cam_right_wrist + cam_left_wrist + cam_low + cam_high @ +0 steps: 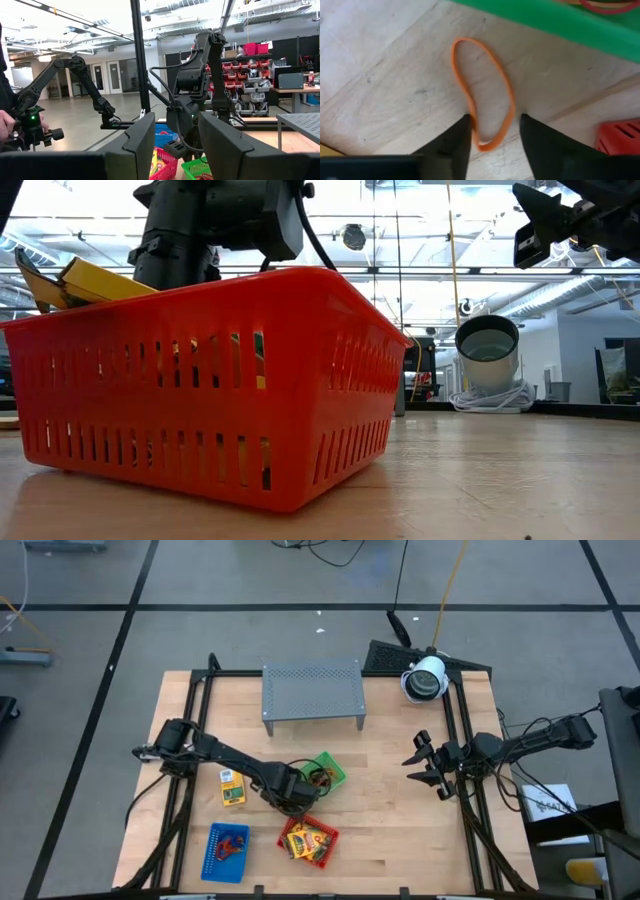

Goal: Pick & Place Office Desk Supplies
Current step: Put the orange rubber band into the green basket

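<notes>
Task partly done, going by what sits in trays vs. what lies loose on desk (400, 830).

Nearest front edge, landmark = red tray (309, 841): already loaded w/ yellow-orange packets (303, 838); low view shows a yellow packet edge poking over its rim. Just left of red tray: blue tray (226, 852), holding a few small reddish/dark bits, too small to tell apart.

Just behind red tray: left gripper (492, 131), down at desk level, between red tray and green tray (328, 773). Fingers part-open, straddling near end of an orange rubber band (482, 95) lying flat on bare wood beside green tray wall. Band not yet lifted; whether pads touch it, can't tell. Likely current step: pinch band, then drop into a tray, prob. the green one, which already shows red loops inside.

Left of red tray and farther back: one yellow packet (232, 787) loose on desk, not in any tray. Still to do.

Well right of red tray: right gripper (432, 766) waiting above desk near right frame rail, fingers apart, nothing between them.

Farthest back from red tray: grey rack (312, 692), nothing visible on top.

Left over, as far as visible: band + loose packet.
</notes>
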Controlling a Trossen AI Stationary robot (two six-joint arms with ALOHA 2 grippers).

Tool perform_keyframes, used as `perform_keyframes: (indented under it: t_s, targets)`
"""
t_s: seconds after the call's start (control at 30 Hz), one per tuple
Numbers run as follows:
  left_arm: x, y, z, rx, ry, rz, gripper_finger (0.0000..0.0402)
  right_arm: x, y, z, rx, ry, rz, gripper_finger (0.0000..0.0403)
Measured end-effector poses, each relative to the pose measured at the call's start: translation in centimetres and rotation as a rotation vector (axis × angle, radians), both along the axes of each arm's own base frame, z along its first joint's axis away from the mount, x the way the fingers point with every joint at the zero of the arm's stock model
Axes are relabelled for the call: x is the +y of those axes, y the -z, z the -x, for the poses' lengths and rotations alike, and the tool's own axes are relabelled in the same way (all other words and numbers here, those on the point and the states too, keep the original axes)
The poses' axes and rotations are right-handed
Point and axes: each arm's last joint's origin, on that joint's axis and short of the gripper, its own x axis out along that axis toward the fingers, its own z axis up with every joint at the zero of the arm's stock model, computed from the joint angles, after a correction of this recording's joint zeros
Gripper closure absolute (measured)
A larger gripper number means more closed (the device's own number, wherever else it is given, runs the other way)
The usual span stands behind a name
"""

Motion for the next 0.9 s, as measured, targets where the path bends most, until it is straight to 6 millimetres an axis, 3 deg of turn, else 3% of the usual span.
perform_keyframes:
  t_s: [0.53,0.9]
  targets:
    - [0.1,0.0,0.1,0.0,0.011,-0.032,0.039,0.0,0.0,0.0,0.0,0.0,0.0,0.0261]
    - [0.2,-1.1,0.5,-0.02,0.028,-0.07,0.0398,0.0,0.0,0.0,0.0,0.0,0.0,0.0261]
